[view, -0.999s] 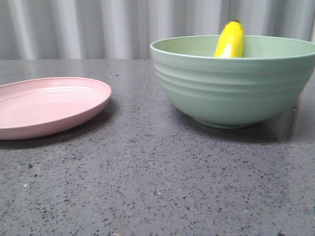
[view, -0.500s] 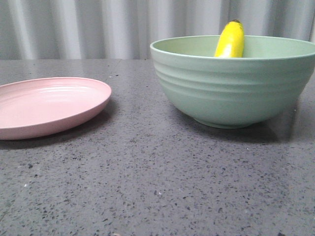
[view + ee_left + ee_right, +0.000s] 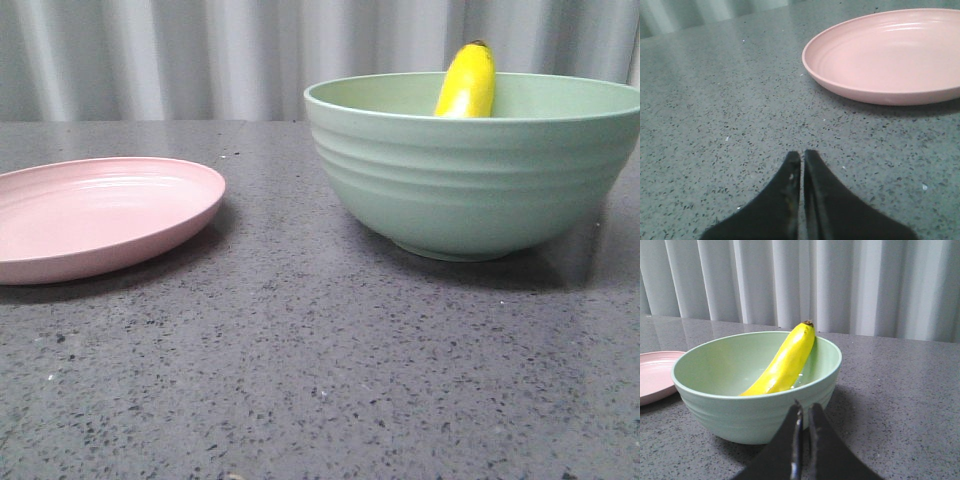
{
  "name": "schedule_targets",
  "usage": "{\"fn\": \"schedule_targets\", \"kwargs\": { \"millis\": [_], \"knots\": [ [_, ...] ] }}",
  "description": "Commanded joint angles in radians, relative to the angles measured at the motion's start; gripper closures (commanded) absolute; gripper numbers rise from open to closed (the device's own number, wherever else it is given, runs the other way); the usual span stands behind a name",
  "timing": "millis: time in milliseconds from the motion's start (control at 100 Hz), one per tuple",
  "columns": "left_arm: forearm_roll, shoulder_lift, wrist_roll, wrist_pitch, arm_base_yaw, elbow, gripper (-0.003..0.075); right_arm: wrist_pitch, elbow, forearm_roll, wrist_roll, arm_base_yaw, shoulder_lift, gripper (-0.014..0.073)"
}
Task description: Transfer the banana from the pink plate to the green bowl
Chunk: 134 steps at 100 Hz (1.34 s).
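speckled grey table (image 3: 300, 380), pale curtain (image 3: 180, 60) behind.

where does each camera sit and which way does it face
Front: low over the table, facing forward at pink plate and green bowl; no arms show.
Left wrist: behind the shut left gripper, facing the plate.
Right wrist: behind the shut right gripper, facing the bowl holding the banana.
All share the plate.

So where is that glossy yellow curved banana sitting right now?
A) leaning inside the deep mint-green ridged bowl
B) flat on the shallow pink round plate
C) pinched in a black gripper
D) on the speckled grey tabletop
A: the glossy yellow curved banana leans against the inner wall of the deep mint-green ridged bowl, its dark tip poking above the rim, while the shallow pink round plate holds nothing.
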Motion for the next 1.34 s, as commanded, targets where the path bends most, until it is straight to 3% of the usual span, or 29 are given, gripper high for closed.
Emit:
{"fn": "schedule_targets", "kwargs": {
  "millis": [0,270,450,550,700,1329],
  "knots": [
    [-0.001,-0.028,0.001,-0.049,0.002,0.009,0.0741,-0.108,0.003,-0.007,-0.005,-0.026,0.01,0.0658],
    [-0.001,-0.028,0.001,-0.049,0.002,0.009,0.0741,-0.264,0.171,-0.007,0.003,-0.243,0.01,0.0658],
    [-0.005,-0.028,0.001,-0.049,0.002,0.009,0.0741,-0.125,0.167,-0.011,0.005,-0.335,-0.01,0.0658],
    [-0.005,-0.028,0.001,-0.049,0.002,0.009,0.0741,0.038,0.167,-0.011,0.005,-0.37,-0.072,0.0658],
    [-0.005,-0.028,0.001,-0.049,0.002,0.009,0.0741,0.156,0.167,-0.012,0.005,-0.374,-0.066,0.0658],
    [-0.005,-0.028,0.001,-0.049,0.002,0.009,0.0741,0.156,0.167,-0.012,0.005,-0.374,-0.066,0.0658]
  ]
}}
